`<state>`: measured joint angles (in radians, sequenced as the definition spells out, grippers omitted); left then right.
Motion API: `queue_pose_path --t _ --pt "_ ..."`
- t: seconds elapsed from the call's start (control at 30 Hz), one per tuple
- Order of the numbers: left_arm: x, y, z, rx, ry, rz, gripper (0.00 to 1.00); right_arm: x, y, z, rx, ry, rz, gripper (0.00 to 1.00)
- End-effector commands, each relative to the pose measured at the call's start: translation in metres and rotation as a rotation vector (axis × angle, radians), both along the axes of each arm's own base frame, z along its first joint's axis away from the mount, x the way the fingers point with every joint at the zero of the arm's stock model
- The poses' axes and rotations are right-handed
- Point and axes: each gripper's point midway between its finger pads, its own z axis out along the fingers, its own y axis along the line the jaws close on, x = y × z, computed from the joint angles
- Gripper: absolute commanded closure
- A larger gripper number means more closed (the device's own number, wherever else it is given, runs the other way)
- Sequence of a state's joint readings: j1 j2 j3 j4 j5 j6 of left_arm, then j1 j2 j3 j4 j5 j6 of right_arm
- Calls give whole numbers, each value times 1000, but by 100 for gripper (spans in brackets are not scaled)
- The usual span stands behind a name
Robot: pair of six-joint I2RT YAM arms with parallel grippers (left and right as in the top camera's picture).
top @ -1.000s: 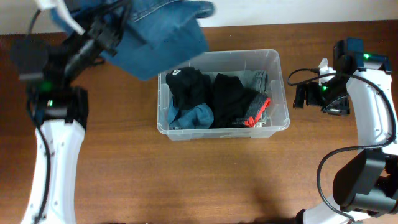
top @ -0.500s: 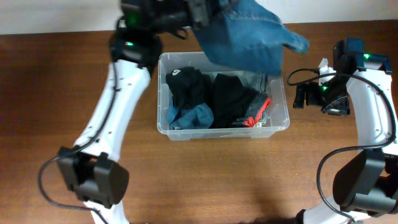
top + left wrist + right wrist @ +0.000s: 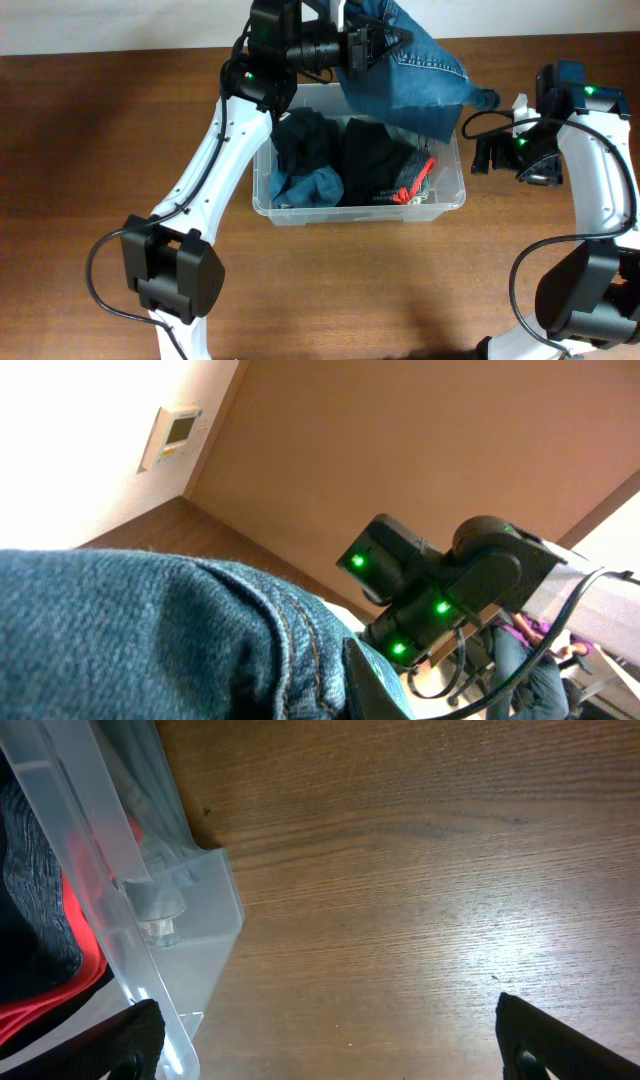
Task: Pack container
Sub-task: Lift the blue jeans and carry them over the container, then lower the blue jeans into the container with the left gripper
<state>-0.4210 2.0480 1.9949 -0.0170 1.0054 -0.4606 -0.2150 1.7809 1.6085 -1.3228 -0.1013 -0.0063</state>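
Loosely, stitched blue denim [image 3: 415, 75] hangs above the clear, round-cornered container [image 3: 300, 215].

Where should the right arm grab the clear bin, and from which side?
Probably the thick rim on the right short wall of the container, coming down from the right, one finger each side. The right gripper sits open beside it, and the hanging denim covers the far rim.

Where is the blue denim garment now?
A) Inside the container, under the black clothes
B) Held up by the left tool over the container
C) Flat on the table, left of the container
B: overhead, the denim garment hangs from the left tool above the far edge of the container.
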Motion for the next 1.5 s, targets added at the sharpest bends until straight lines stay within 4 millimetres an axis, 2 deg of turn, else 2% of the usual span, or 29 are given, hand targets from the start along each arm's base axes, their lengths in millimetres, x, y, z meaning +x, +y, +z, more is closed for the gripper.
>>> queue_pose_path --t 0.0,0.1,0.3,0.43,0.5,0.6,0.77,0.93,1.27,1.37,1.47 --pt "3 2 21 -16 -135 7 99 3 0 10 -16 -33 5 2" --pt "8 2 16 0 -167 24 99 3 0 10 -16 -33 5 2" --pt "32 9 -4 95 -210 164 99 3 0 10 -16 -33 5 2" --pt "29 5 -6 101 -199 157 99 3 0 10 -16 -33 5 2" --pt "22 0 -4 90 -206 122 99 3 0 10 -16 -33 5 2" --pt "1 -4 -1 60 -210 -5 99 3 0 10 -16 -33 5 2" --pt "-30 -4 0 25 -203 -190 99 3 0 10 -16 -33 5 2" --pt "-39 -3 -6 32 -204 -237 99 3 0 10 -16 -33 5 2" --pt "-26 7 -69 255 -77 -111 99 3 0 10 -16 -33 5 2" --pt "-14 19 -99 391 14 3 99 3 0 10 -16 -33 5 2" --pt "-4 44 -136 579 109 146 99 3 0 10 -16 -33 5 2"
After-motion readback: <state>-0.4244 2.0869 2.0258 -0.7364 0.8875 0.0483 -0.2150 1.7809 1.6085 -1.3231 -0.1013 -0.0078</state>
